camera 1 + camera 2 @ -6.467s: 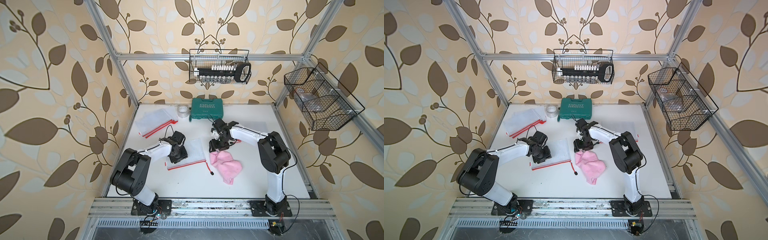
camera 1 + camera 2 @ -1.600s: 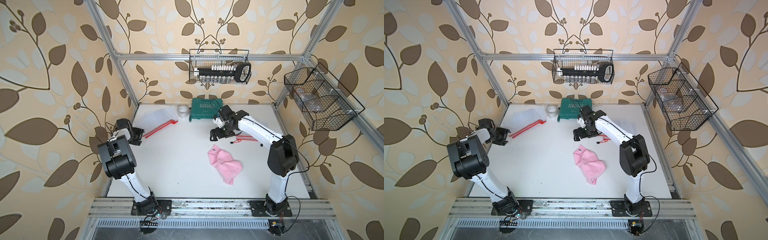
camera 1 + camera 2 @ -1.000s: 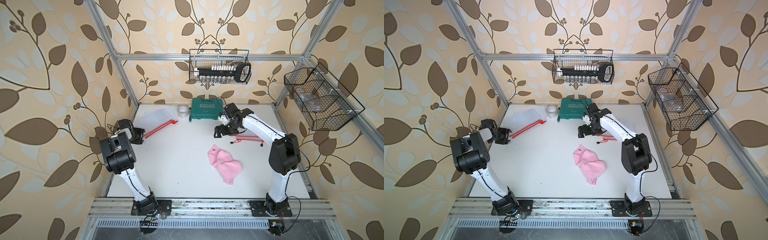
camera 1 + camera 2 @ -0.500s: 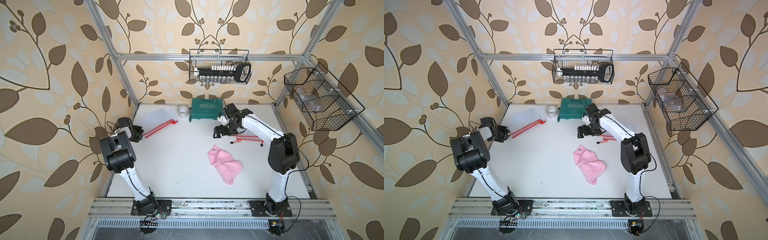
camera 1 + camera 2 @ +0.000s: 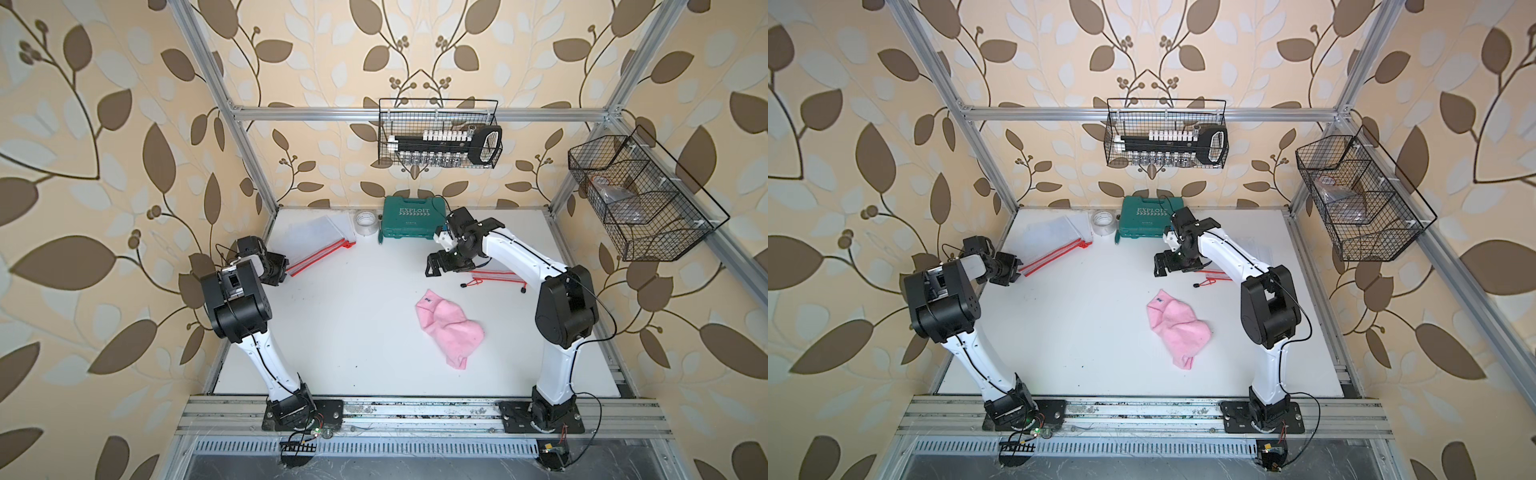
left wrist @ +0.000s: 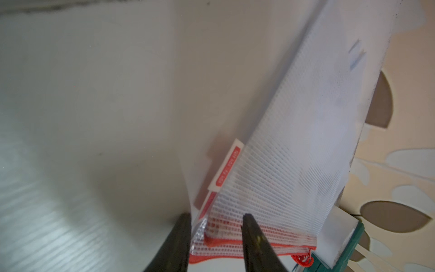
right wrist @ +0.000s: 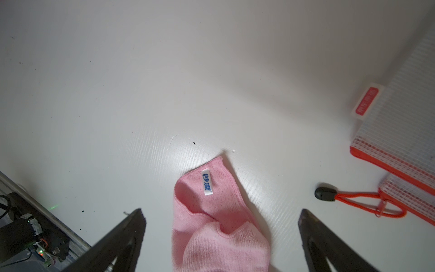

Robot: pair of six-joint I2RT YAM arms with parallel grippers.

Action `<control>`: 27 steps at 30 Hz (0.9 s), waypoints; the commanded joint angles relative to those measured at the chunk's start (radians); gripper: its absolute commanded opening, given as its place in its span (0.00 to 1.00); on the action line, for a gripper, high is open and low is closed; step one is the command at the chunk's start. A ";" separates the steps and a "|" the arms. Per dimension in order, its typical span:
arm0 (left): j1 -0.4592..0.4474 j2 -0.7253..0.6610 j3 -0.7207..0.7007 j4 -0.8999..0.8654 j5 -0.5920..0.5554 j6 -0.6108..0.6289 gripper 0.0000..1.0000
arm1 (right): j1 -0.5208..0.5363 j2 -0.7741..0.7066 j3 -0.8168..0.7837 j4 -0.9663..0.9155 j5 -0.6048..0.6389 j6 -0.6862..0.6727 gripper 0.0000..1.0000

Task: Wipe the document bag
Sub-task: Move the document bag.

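Mesh document bags (image 5: 320,232) (image 5: 1054,230) with red zip edges lie stacked at the back left. My left gripper (image 5: 284,266) (image 5: 1017,266) is at their near corner. In the left wrist view its jaws (image 6: 215,217) stand part open, with the corner of the bags (image 6: 294,153) between the fingers. More bags (image 5: 496,275) (image 7: 400,131) lie at the right. The pink cloth (image 5: 451,328) (image 5: 1177,328) (image 7: 211,223) lies crumpled on the table. My right gripper (image 5: 434,266) (image 7: 221,214) hovers wide open over the cloth's far end and holds nothing.
A green tool case (image 5: 411,222) and a tape roll (image 5: 365,222) stand at the back edge. Wire baskets hang on the back wall (image 5: 440,133) and the right wall (image 5: 640,199). The left frame post and wall are close behind my left gripper.
The bag that lay mid-table under my left gripper is gone from there. My left arm has swung to the back-left stack. Over the last second both arms have barely shifted.
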 commanded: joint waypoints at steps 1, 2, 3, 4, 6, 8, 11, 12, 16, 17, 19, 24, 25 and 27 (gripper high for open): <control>-0.004 0.014 0.012 0.008 -0.017 0.008 0.35 | 0.006 0.024 -0.001 0.004 -0.014 0.009 0.98; -0.004 0.016 0.014 0.010 -0.017 0.008 0.33 | 0.007 0.023 0.000 0.004 -0.014 0.010 0.98; -0.004 0.019 0.017 0.012 -0.017 0.008 0.31 | 0.006 0.022 -0.001 0.005 -0.014 0.010 0.98; -0.004 0.021 0.019 0.017 -0.012 0.008 0.26 | 0.006 0.022 0.000 0.003 -0.014 0.010 0.98; -0.004 0.024 0.026 0.017 -0.006 0.007 0.21 | 0.008 0.022 0.001 0.004 -0.014 0.008 0.98; -0.004 0.021 0.028 0.017 0.000 0.009 0.16 | 0.007 0.023 0.002 0.002 -0.015 0.006 0.98; -0.004 0.005 0.023 0.014 0.010 0.023 0.05 | 0.009 0.022 0.002 0.001 -0.016 0.006 0.98; -0.004 -0.006 0.016 0.013 0.011 0.027 0.02 | 0.010 0.022 0.002 0.001 -0.017 0.005 0.98; -0.004 -0.054 -0.003 -0.006 0.031 0.034 0.00 | 0.016 0.019 -0.003 -0.001 -0.023 0.004 0.98; -0.004 -0.068 -0.004 -0.013 0.040 0.061 0.00 | 0.017 0.018 -0.004 -0.001 -0.024 0.004 0.98; -0.004 -0.103 -0.004 -0.036 0.042 0.070 0.00 | 0.020 0.016 -0.008 -0.001 -0.026 0.003 0.98; -0.002 -0.171 0.021 -0.095 0.064 0.093 0.00 | 0.029 0.013 -0.008 -0.007 -0.030 0.002 0.98; -0.003 -0.186 0.021 -0.105 0.063 0.096 0.00 | 0.033 0.011 -0.010 -0.006 -0.030 0.002 0.98; -0.002 -0.206 0.019 -0.114 0.072 0.102 0.00 | 0.038 0.006 -0.015 -0.003 -0.027 0.000 0.98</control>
